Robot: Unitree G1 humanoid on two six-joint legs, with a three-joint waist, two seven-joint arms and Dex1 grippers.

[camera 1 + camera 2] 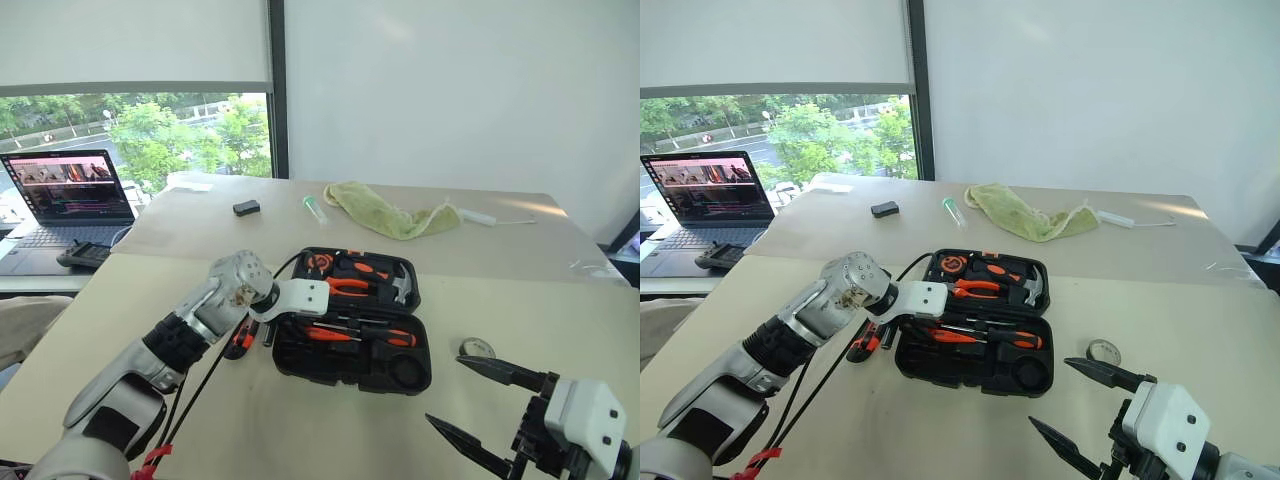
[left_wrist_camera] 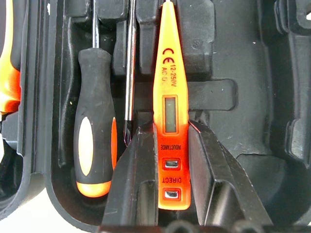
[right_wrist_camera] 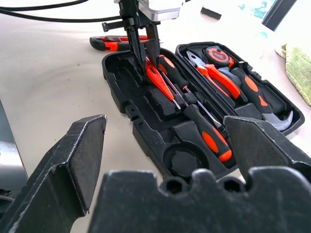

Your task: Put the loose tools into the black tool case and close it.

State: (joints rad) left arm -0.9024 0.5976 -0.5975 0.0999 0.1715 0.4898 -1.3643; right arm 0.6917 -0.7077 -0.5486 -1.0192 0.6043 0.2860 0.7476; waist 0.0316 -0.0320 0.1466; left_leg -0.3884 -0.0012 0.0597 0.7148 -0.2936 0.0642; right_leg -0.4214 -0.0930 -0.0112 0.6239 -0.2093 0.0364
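Left tool [image 2: 167,160] pinches the tester screwdriver [image 2: 167,97] over its slot in the black tool case [image 1: 300,362] (right tool [image 1: 485,405] spread); released askew, it could block closing.

On the beige bench [image 1: 300,420] lies the open black tool case [image 1: 350,320]; utility knife [image 1: 240,340] at its 9 o'clock, tape roll [image 1: 477,349] at 3.

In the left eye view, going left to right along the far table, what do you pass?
Laptop → small black block → small clear tube → yellow-green cloth → white stick-shaped item with a thin cord.
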